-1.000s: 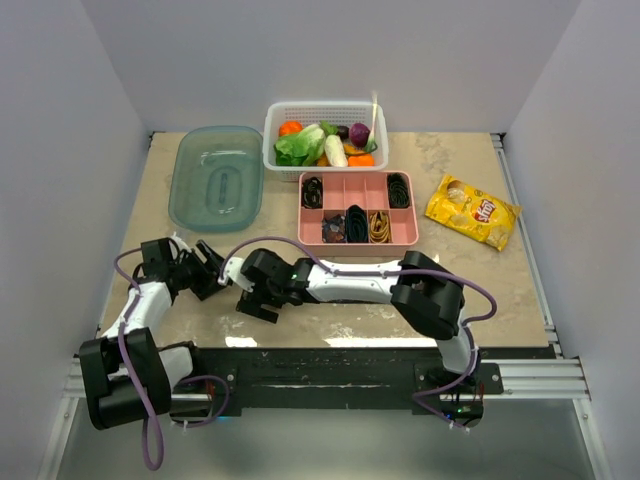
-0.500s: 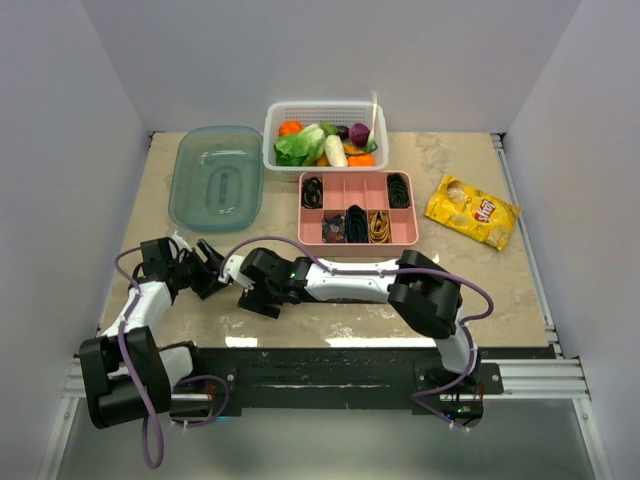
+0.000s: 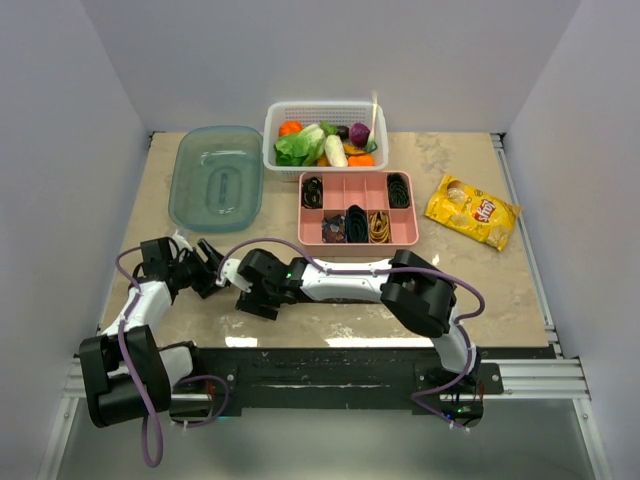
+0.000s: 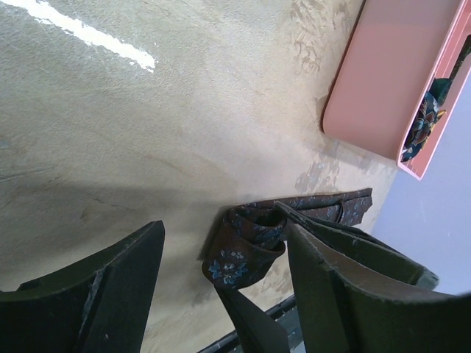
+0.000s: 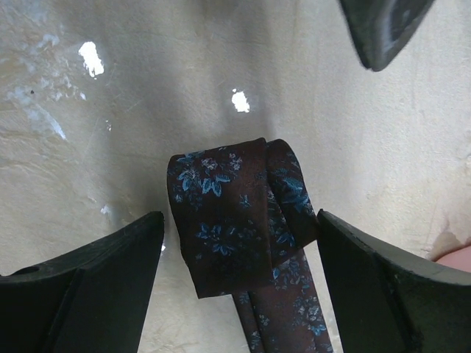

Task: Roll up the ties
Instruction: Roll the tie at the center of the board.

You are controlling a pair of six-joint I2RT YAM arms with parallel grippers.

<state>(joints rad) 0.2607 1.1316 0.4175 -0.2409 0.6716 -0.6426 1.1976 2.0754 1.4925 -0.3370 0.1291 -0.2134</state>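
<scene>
A dark maroon tie with blue flowers lies on the table, its end coiled into a loose roll. My right gripper is open and straddles the roll. Its right finger touches the coil and its left finger stands a little apart. My left gripper is open and faces the roll from the other side, holding nothing. In the top view both grippers meet at the near left, and the tie is hidden under them. Rolled black and gold ties sit in the pink tray.
The pink compartment tray stands mid-table, its corner close to the left gripper. Behind it is a white basket of vegetables, and to its left a teal lid. A yellow chips bag lies right. The table's front edge is close below.
My right gripper's jaws have narrowed somewhat around the roll, and that arm has eased slightly left. The left arm has stayed put.
</scene>
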